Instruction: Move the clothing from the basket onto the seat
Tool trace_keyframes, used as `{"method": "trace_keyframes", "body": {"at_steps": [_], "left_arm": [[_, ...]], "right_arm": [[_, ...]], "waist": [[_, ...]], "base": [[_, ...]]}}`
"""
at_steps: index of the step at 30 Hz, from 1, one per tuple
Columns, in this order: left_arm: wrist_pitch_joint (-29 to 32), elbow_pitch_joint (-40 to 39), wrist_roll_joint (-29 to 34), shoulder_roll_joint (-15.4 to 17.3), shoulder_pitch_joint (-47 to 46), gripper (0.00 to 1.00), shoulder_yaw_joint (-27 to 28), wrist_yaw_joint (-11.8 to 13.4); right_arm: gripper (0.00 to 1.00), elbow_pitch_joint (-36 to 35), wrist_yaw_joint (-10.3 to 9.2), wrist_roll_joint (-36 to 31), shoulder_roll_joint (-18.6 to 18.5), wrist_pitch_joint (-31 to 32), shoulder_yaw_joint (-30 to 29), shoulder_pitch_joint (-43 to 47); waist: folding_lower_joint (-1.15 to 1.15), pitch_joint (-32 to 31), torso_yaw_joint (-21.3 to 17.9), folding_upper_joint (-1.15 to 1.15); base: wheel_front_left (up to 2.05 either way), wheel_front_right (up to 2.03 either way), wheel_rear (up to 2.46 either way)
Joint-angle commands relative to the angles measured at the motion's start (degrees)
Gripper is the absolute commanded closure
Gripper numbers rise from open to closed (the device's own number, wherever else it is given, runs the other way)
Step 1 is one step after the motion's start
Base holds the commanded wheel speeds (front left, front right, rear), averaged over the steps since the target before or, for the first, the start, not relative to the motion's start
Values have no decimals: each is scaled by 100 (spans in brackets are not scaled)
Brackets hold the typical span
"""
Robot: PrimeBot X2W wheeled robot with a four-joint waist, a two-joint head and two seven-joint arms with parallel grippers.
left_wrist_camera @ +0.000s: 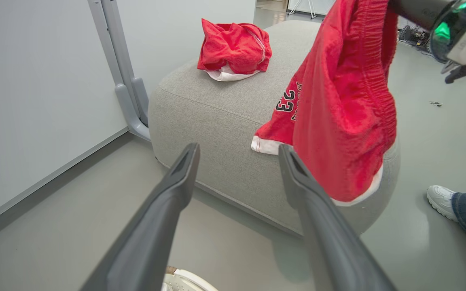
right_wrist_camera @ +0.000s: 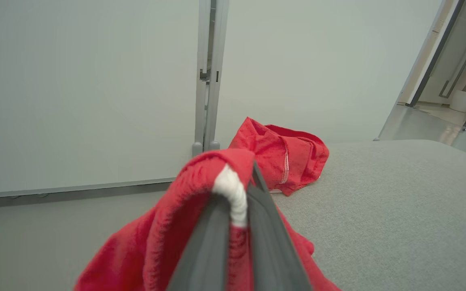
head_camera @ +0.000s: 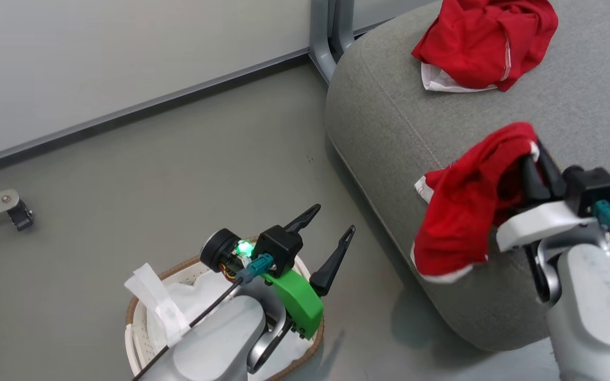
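Looking from the head, you see one garment [head_camera: 487,42] on the seat [head_camera: 389,121], the basket [head_camera: 131,323] showing white lining [head_camera: 204,296], and the left claw [head_camera: 335,218] wide and empty. From the left wrist, the second garment [left_wrist_camera: 338,113] hangs at the seat's edge. From the right wrist, the right claw [right_wrist_camera: 239,214] is clamped on its trim [right_wrist_camera: 229,194], so likely only the set-down remains.

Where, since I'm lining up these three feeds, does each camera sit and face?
Head view: on the head, looking down at basket and seat; shows open left gripper, right gripper shut on hanging garment.
Left wrist view: on the left arm, facing the seat's side; own spread fingers, a person's shoe.
Right wrist view: on the right arm, facing across the seat towards the wall; own closed fingers pinching the hanging garment.
Shared: all show the crumpled garment lying on the seat.
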Motion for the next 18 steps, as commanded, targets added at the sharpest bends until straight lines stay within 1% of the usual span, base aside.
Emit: {"method": "trace_keyframes", "body": {"at_steps": [1,2,5,7,14,16,18], "left_arm": [[-3,-18,63,57,-126,0,34,16],[-2,-43,104,71,-157,0,59,28],[-2,-112,213,108,-255,0,118,33],[-2,-173,282,123,-331,0,147,52],[-2,-393,553,237,-636,0,193,112],[-1,-441,631,235,-739,0,151,96],[-1,-495,679,226,-848,0,155,130]], "right_arm": [[100,21,-8,-53,-126,-10,-46,-264],[100,66,-8,-23,-188,-5,-73,-452],[100,204,-7,346,-331,127,-150,-1041],[100,252,-8,548,-521,287,-193,-1492],[100,586,-8,753,-1390,898,-417,-3207],[100,677,-8,704,-1759,1048,-597,-3673],[100,758,-8,606,-2003,1188,-697,-4033]], "waist": [[0,287,53,0],[0,380,85,0],[0,623,178,0],[0,808,254,0],[0,1522,567,0],[0,1734,728,0],[0,1941,871,0]], "base": [[0,0,0],[0,0,0],[0,0,0],[0,0,0],[0,0,0],[0,0,0],[0,0,0]]}}
